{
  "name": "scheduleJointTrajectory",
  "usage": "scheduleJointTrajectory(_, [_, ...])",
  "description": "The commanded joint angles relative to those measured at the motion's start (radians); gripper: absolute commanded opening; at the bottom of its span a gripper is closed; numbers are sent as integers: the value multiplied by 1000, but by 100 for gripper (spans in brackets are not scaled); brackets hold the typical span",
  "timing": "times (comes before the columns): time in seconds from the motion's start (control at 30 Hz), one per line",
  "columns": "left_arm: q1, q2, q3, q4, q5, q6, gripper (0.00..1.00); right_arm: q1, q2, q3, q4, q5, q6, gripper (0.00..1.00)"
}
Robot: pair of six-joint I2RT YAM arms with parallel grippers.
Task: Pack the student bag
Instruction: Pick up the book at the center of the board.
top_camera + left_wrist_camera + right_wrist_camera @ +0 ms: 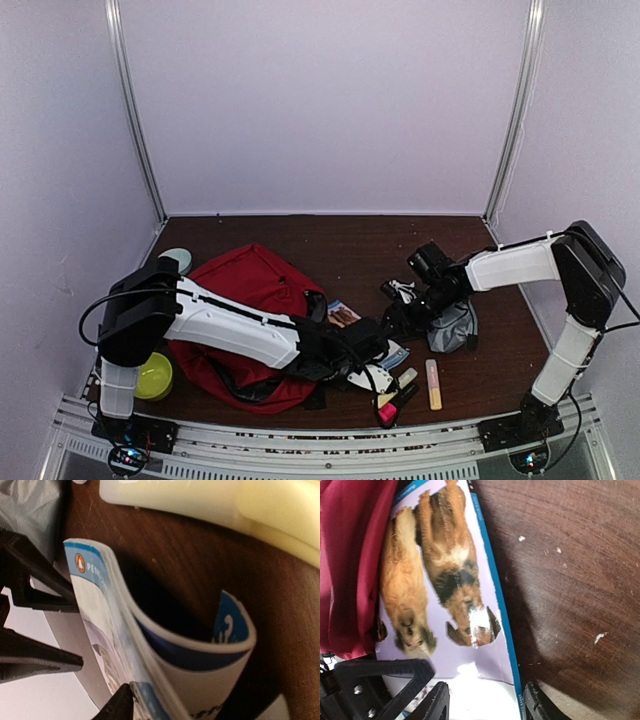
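Observation:
The student bag (250, 290), red with black straps, lies on the table at the left, and its red fabric (345, 555) fills the left edge of the right wrist view. My left arm reaches across it to the books in the middle. There my left gripper (375, 342) is shut on a blue and white paperback (150, 630), which bends into a curl; one black finger (120, 702) presses its cover, the other is hidden. My right gripper (397, 318) (487, 705) stands open over a lilac book with two dogs (450, 580), its fingertips either side of the blue edge.
A grey zip pouch (455, 325) lies under the right arm. Pens and markers (433, 385) (395, 400) lie near the front edge. At the front left stands a green bowl (152, 375), with a teal thing (178, 258) behind the bag. A cream plastic object (225, 505) lies beside the paperback.

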Motion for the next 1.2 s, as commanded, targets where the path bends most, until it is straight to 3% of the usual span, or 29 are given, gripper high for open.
scheduleJointTrajectory(0.0, [24, 51, -20, 25, 0, 2, 40, 19, -79, 19, 6, -120, 10, 50])
scheduleJointTrajectory(0.1, [24, 42, -24, 43, -13, -10, 24, 18, -98, 9, 0, -102, 17, 50])
scheduleJointTrajectory(0.17, [24, 36, -26, 69, -34, -23, 1, 14, -114, 2, -10, -66, 17, 52])
scheduleJointTrajectory(0.3, [24, 19, -41, 142, -73, -64, 0, -31, -156, -18, -47, 72, 4, 53])
scheduleJointTrajectory(0.7, [43, -95, -85, 349, -75, -254, 0, -76, -306, -67, -14, 158, 87, 60])
scheduleJointTrajectory(1.0, [48, -115, -61, 478, -160, -336, 0, -72, -507, -136, 138, 240, 324, 64])
scheduleJointTrajectory(1.17, [50, -119, -45, 479, -175, -329, 0, -72, -519, -146, 97, 338, 340, 68])
